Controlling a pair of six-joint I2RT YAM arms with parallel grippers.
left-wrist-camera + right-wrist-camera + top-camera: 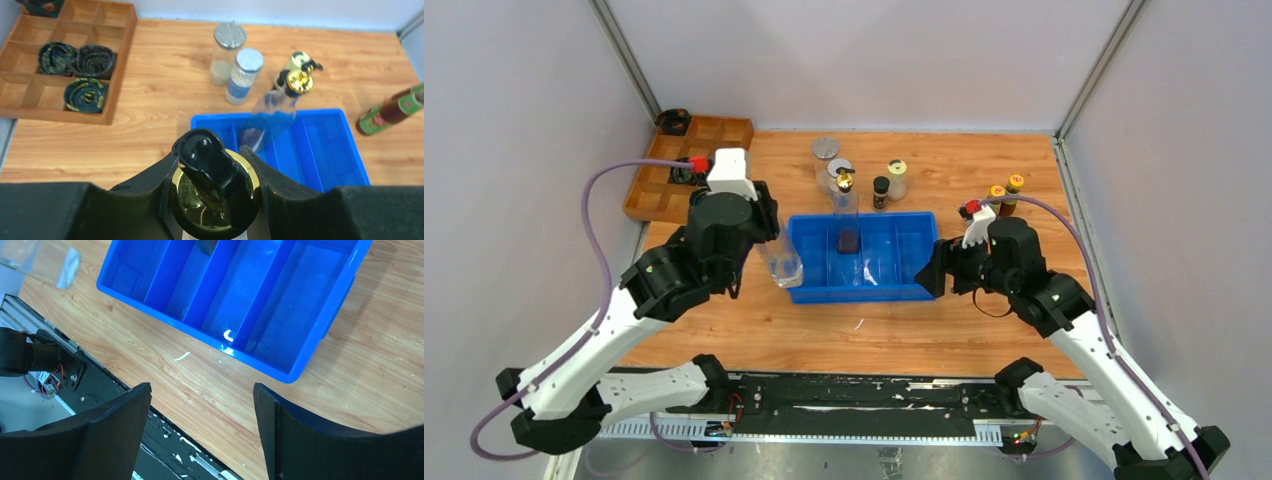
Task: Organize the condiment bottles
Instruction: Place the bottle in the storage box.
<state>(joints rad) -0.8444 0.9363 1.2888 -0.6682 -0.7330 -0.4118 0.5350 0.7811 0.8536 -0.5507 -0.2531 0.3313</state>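
Left gripper point(215, 186) clamped on clear gold-collared bottle point(781, 265), right gripper point(201, 396) jaws wide apart, empty, beside blue bin point(864, 296).

You're in a robot lab cell: plain grey panel walls point(514, 150) box in a wooden desk point(894, 330), with a black mounting rail point(854, 400) along the bottom of the frame.
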